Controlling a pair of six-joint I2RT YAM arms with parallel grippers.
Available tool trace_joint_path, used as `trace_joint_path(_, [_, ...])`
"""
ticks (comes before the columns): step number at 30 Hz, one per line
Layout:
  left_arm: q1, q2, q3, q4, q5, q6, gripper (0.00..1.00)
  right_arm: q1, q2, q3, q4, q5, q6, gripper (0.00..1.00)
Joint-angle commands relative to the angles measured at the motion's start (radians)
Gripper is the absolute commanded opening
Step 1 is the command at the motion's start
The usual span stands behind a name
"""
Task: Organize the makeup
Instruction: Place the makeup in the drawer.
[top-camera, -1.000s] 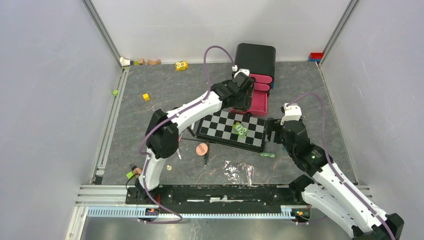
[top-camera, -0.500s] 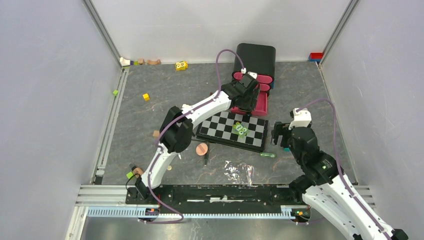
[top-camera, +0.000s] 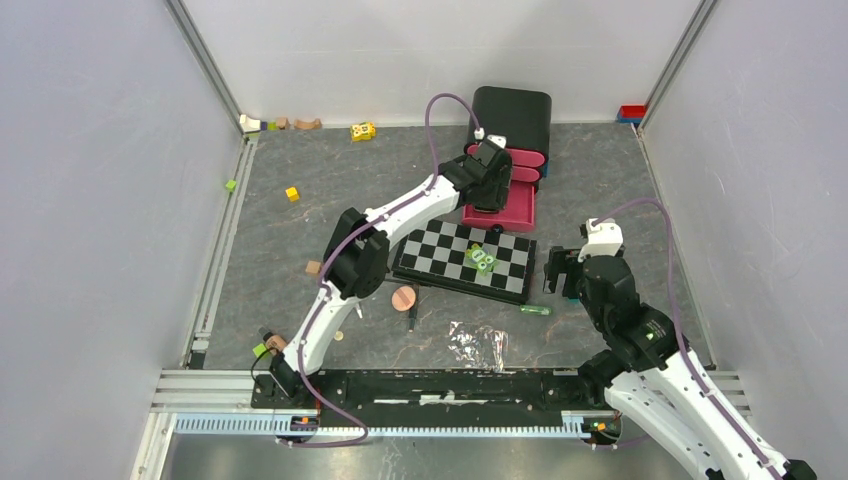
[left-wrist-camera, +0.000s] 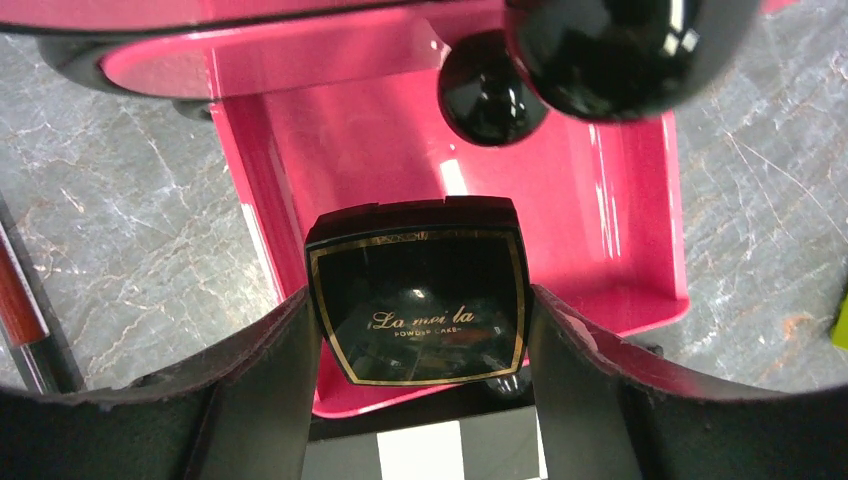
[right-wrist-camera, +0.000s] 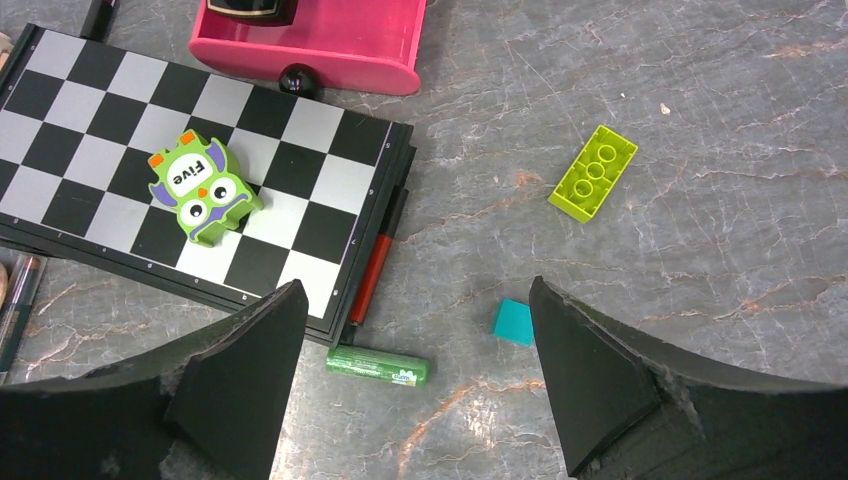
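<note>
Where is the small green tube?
In the right wrist view, the small green tube lies just below the chequered board's corner, left of a teal block.

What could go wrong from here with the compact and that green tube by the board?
1. The black compact sits between the left gripper's fingers over the front part of the pink drawer. Released there, it may catch the front wall and tip out.
2. The green tube lies close to the chequered board, with a red pencil beside it. The open right gripper, coming down, could knock the pencil or the teal block.
</note>
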Motion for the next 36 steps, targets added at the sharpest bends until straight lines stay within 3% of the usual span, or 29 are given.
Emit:
trace_joint_path(1, [0.017,0.031,0.067,0.033,-0.001,0.040,0.51,0.006,0.004,0.027,0.016,0.016,-0.011,0.89])
trace_joint_path(13, [0.041,0.128,0.171,0.003,0.024,0.043,0.53,0.006,0.020,0.008,0.027,0.015,-0.026,0.90])
trace_joint_path(25, [0.039,0.145,0.145,-0.016,0.054,0.069,0.55,0.006,0.024,-0.008,0.035,0.012,-0.021,0.90])
trace_joint_path(36, [0.021,0.116,0.065,0.004,-0.017,0.091,0.60,0.006,0.031,-0.021,0.046,0.002,-0.018,0.90])
